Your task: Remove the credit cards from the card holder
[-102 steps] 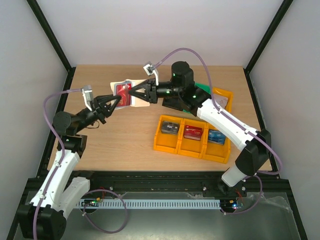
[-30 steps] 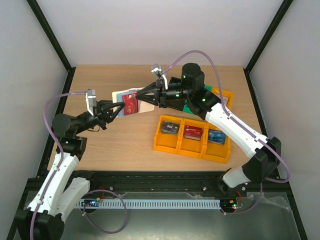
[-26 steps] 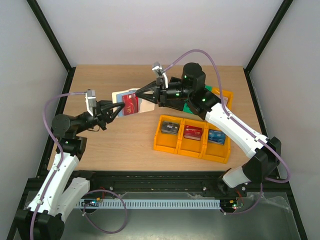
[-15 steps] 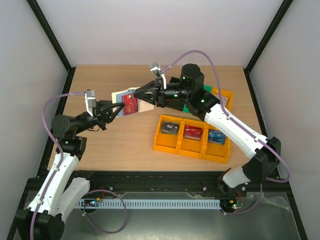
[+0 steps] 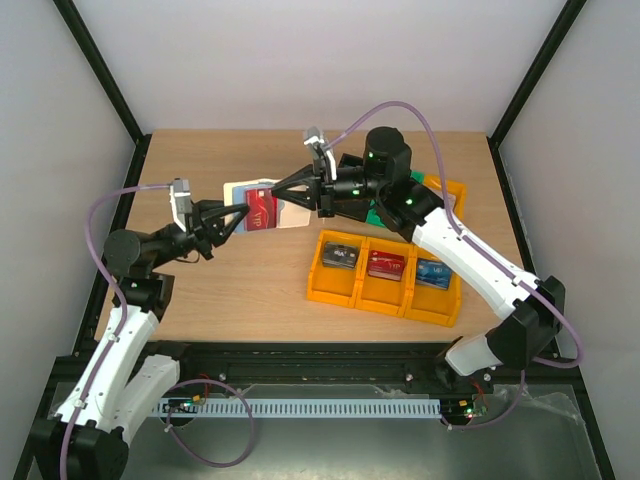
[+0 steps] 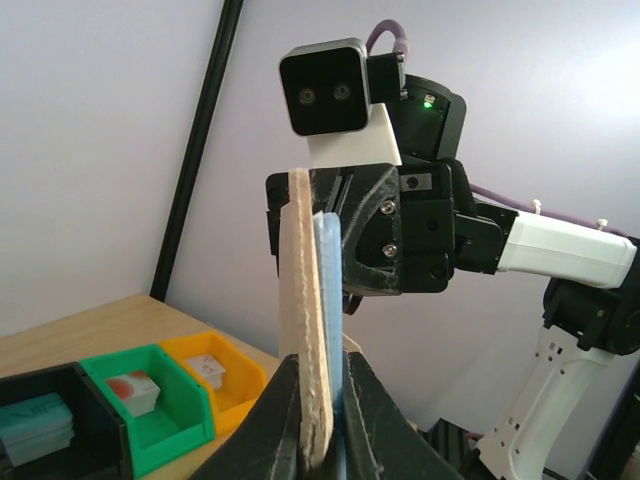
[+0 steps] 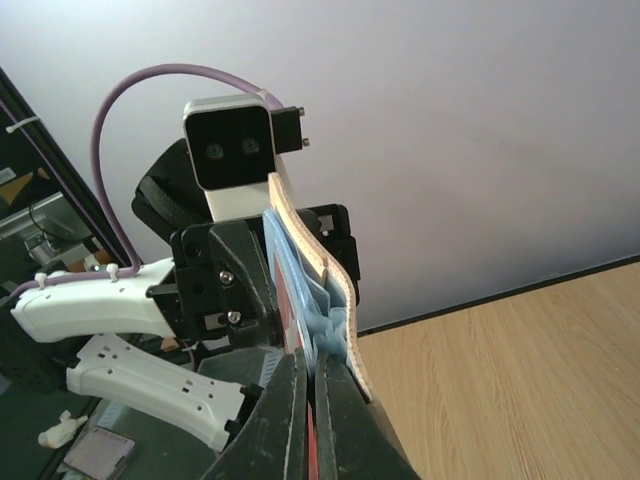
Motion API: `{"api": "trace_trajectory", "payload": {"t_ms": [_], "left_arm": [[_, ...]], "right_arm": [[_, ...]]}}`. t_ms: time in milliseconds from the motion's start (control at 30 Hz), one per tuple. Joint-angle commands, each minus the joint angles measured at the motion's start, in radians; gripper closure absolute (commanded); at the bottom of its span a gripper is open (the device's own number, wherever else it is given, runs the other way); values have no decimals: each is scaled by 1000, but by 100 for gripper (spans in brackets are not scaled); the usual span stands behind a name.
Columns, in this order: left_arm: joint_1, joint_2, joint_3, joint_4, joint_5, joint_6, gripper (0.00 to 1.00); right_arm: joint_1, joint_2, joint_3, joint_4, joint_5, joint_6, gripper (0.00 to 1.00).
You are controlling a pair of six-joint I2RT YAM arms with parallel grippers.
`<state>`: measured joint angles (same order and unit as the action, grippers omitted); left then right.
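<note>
Overhead, wooden table (image 5: pixel 230 290) first, with both arms reaching over its far half and meeting tip to tip left of centre. On the right side, a row of three yellow bins (image 5: pixel 360 298), each with a card lying inside. Farther back on the right, a green bin (image 6: pixel 165 430) just beside one more yellow bin (image 5: pixel 447 190). Between the two arms, held up off the table: wallet (image 5: pixel 292 213), opened, pale beige outside, blue-grey lining inside. Clamped at its left end by the left gripper (image 5: pixel 241 214), fingers pressed tight on the beige cover and the blue lining together, both seen edge-on and upright from the left wrist. From the right, right gripper (image 5: pixel 277 190) squeezed fully together at the wallet's far edge, pinching the red card (image 5: pixel 262 208) at the lining. Red card lying mostly flat against the wallet's upper face, just beside the left fingertips.
</note>
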<state>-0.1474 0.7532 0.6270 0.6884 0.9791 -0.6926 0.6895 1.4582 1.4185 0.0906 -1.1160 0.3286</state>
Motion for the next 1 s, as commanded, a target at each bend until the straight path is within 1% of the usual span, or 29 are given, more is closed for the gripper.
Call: {"api": "trace_trajectory", "payload": {"t_ms": [0, 167, 267, 333, 367, 400, 433, 533, 700, 967], "left_arm": [[-4, -8, 0, 53, -16, -10, 91], [-4, -11, -1, 21, -28, -9, 88], [-4, -10, -4, 10, -34, -6, 88], [-4, -9, -3, 10, -34, -7, 88], [-4, -10, -3, 7, -33, -7, 90], [-4, -10, -3, 5, -33, -4, 95], [-4, -10, -2, 1, -36, 0, 97], [-4, -11, 1, -15, -43, 13, 98], [-3, -15, 3, -19, -69, 2, 98], [2, -17, -3, -16, -82, -17, 98]], "right_arm": [[-28, -34, 19, -86, -37, -55, 98], [-48, -46, 22, -95, -37, -62, 98], [-48, -44, 26, -94, -42, -57, 98], [-48, -44, 28, -95, -44, -56, 98], [-48, -44, 28, -94, -45, -55, 98], [-48, -44, 29, -91, -47, -52, 98], [-48, -44, 30, -91, -48, -51, 98], [-49, -44, 39, -112, -49, -69, 98], [-77, -52, 51, -198, -40, -129, 99], [-117, -74, 30, -218, -31, -139, 98]]}}
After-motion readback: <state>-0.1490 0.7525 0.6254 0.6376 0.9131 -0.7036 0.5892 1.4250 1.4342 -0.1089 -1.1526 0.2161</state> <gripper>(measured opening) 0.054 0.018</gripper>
